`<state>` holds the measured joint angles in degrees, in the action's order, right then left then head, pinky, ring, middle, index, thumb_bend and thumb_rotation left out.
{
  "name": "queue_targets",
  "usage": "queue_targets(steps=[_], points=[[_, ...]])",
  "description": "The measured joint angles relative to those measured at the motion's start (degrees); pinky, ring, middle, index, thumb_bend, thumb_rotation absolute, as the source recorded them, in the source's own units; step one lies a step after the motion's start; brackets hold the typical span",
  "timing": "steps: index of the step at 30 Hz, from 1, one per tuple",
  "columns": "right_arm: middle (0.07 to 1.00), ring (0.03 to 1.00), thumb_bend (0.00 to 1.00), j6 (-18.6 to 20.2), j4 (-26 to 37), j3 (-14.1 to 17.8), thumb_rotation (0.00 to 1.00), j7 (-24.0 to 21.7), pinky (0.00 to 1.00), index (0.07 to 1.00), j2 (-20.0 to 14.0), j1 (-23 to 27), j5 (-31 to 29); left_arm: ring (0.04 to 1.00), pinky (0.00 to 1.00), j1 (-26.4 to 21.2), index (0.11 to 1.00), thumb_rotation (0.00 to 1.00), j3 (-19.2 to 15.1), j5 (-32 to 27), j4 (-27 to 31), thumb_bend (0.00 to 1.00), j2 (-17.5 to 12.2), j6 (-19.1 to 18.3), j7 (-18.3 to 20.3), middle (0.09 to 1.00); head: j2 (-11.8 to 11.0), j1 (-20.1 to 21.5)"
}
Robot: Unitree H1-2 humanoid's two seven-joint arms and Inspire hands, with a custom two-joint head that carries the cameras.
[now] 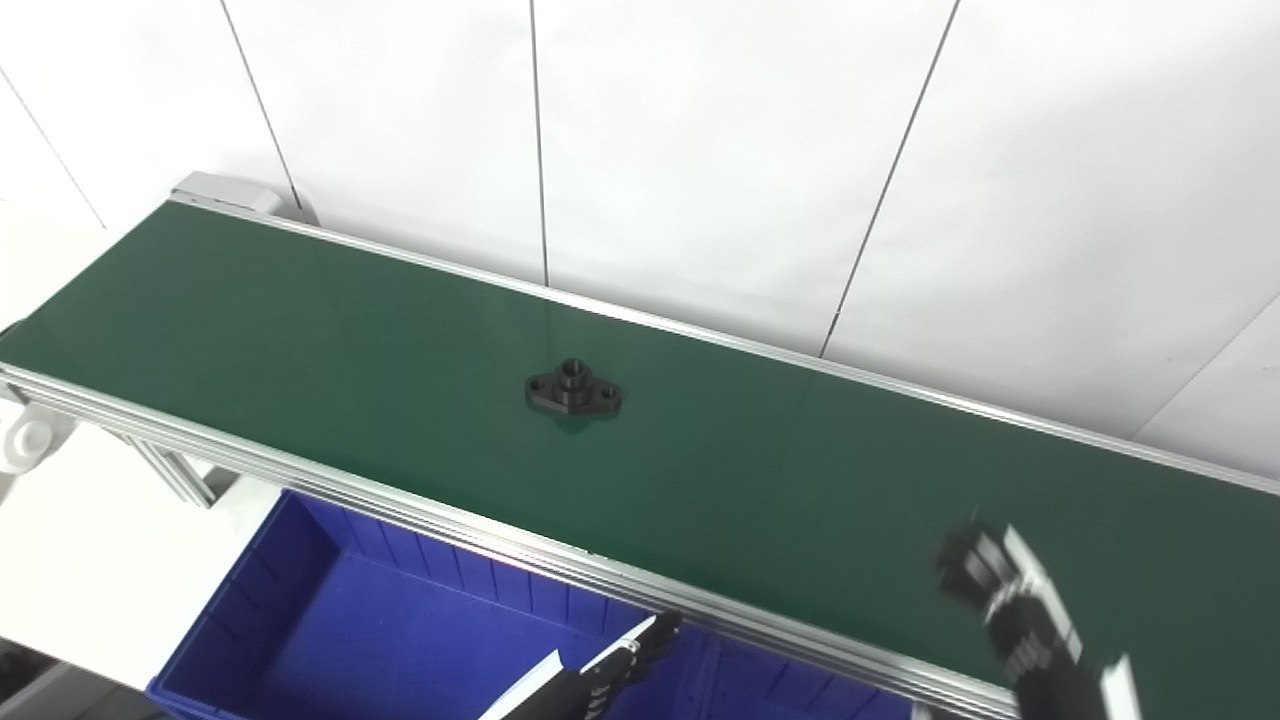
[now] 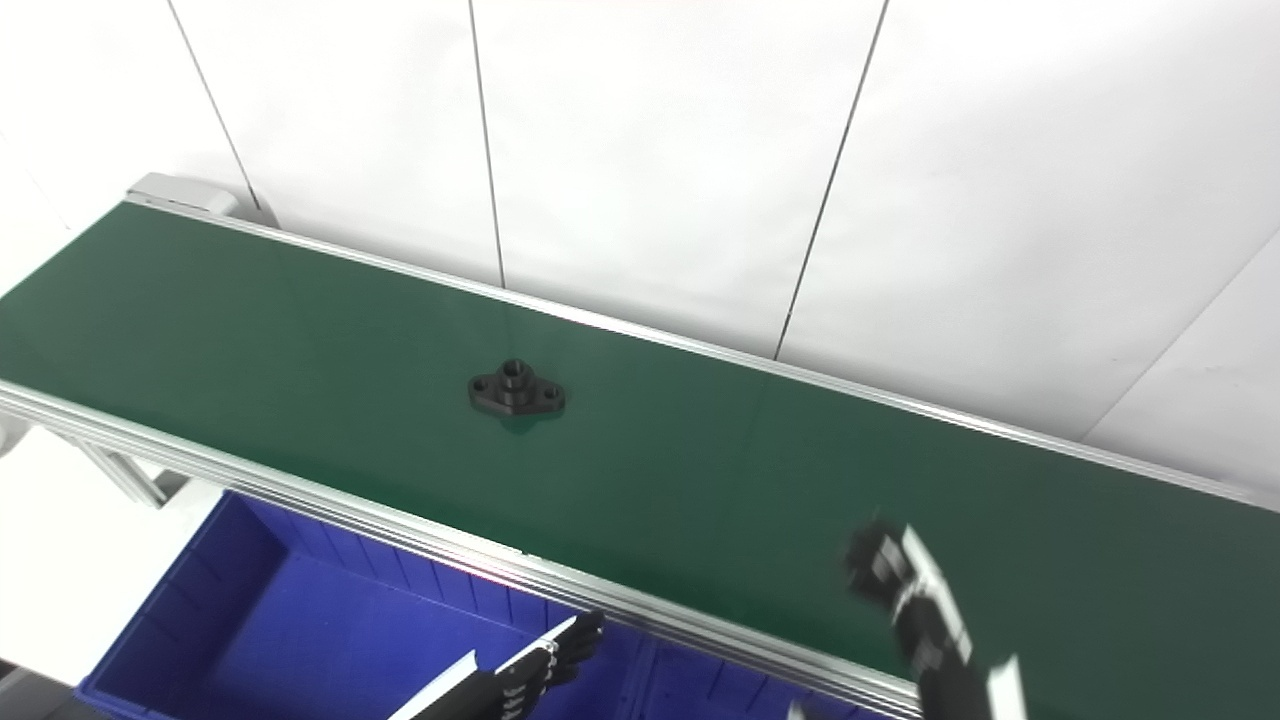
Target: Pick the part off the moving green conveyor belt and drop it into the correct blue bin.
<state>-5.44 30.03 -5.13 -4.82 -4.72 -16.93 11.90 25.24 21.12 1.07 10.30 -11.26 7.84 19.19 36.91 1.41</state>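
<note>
A small black flanged part (image 1: 573,390) with a raised round hub and side holes lies flat on the green conveyor belt (image 1: 300,340), near its middle. My right hand (image 1: 1010,600) hovers over the belt's near right portion, blurred, well right of the part; its fingers look curled and it holds nothing I can see. My left hand (image 1: 625,660) is low at the bottom edge, over the blue bin (image 1: 330,620), fingers extended and empty. The part also shows in the right eye view (image 2: 516,390).
The belt's aluminium rail (image 1: 450,530) runs along the near side, above the blue bin. A second blue bin (image 1: 790,685) adjoins the first on the right. A white panelled wall (image 1: 700,150) stands behind the belt.
</note>
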Motion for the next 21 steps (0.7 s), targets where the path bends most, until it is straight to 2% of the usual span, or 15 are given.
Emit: queue_targets(steps=[2, 4, 7, 11, 14, 18, 21], points=[[0.871, 0.817, 0.88, 4.2, -0.1, 0.5, 0.57, -0.6, 0.73, 0.89, -0.3, 4.8, 2.7, 1.0, 1.0, -0.1, 1.0, 0.61, 0.0, -0.4, -0.1, 0.89, 0.0, 0.0, 0.0, 1.0, -0.2, 0.1], [0.873, 0.817, 0.89, 8.4, -0.2, 0.6, 0.55, -1.3, 0.74, 0.89, -0.7, 9.1, 5.4, 1.0, 0.94, -0.2, 1.0, 0.61, 0.0, -0.6, -0.5, 0.89, 0.0, 0.0, 0.0, 1.0, -0.5, 0.4], [0.858, 0.812, 0.94, 13.1, -2.8, 0.4, 0.47, -2.3, 0.74, 0.883, -0.8, 14.6, 7.4, 1.0, 0.99, -0.3, 1.0, 0.61, 0.0, -0.6, -1.5, 0.89, 0.1, 0.1, 0.0, 1.0, -1.1, 0.4], [0.84, 0.803, 0.96, 19.2, -8.8, -0.3, 0.46, -2.6, 0.7, 0.889, -0.4, 22.1, 9.8, 1.0, 1.0, -0.5, 1.0, 0.61, -0.1, -0.6, -1.8, 0.9, 0.2, 0.1, 0.0, 1.0, -1.9, 1.3], [0.829, 0.799, 0.97, 21.8, -13.1, -2.1, 0.45, -2.6, 0.7, 0.89, -0.2, 27.1, 12.5, 1.0, 1.0, -0.7, 1.0, 0.61, -0.1, -0.7, -1.8, 0.91, 0.3, 0.0, 0.1, 1.0, -2.2, 2.3], [0.806, 0.77, 0.99, 23.2, -18.3, -4.4, 0.46, -2.6, 0.67, 0.882, -0.2, 32.2, 15.7, 1.0, 1.0, -0.9, 1.0, 0.6, -0.3, -1.9, -1.9, 0.9, 0.2, 0.1, 0.2, 1.0, -2.2, 3.2], [0.794, 0.735, 0.99, 25.4, -23.2, -6.6, 0.47, -2.7, 0.59, 0.872, -0.2, 35.6, 18.6, 1.0, 1.0, -0.8, 1.0, 0.59, -0.3, -2.8, -1.9, 0.89, 0.2, 0.1, 0.3, 1.0, -3.0, 3.7]])
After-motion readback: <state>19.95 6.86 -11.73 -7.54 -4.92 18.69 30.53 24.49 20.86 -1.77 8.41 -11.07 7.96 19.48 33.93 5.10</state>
